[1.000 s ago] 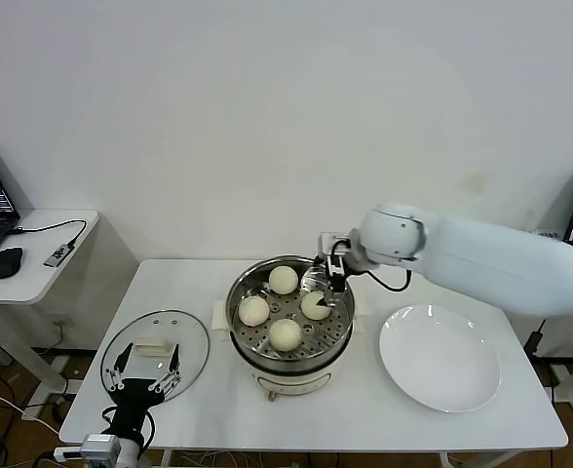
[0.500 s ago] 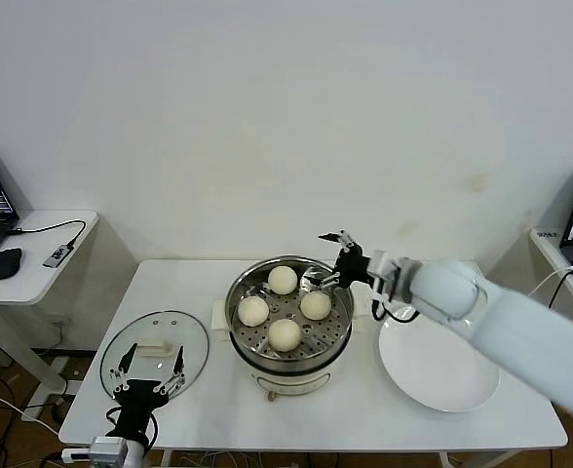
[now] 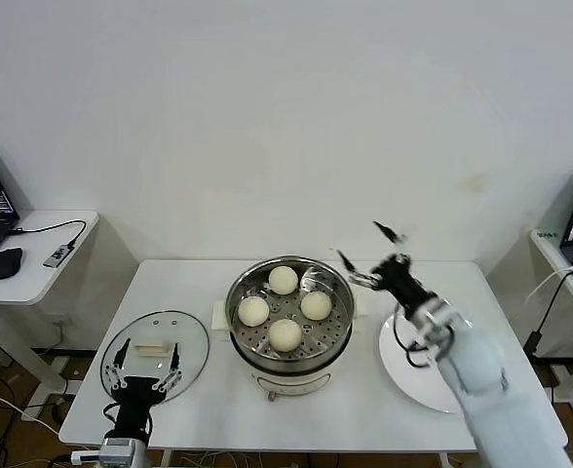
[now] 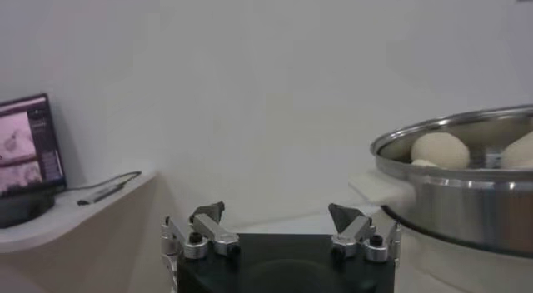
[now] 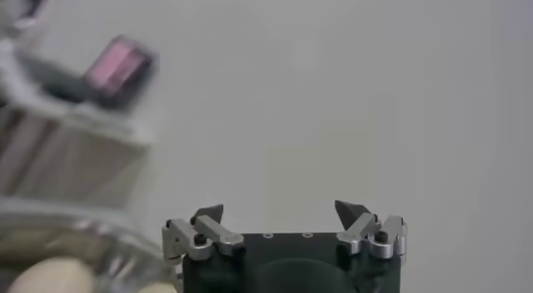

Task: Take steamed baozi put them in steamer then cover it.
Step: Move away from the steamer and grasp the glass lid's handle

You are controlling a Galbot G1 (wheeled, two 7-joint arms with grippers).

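My right claw has just left the steamer and now hangs spread and empty above the plate. All four baozi sit in the steamer, so I judge loading is done. The lid lies flat on the table, my spread left claw at its near edge, so covering remains.

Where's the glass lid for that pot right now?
In the head view the cover lies flat on the table's left side, beside the steamer, with the left end effector over its near edge.

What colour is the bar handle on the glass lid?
White bar handle, on the round clear glass lid; head view.
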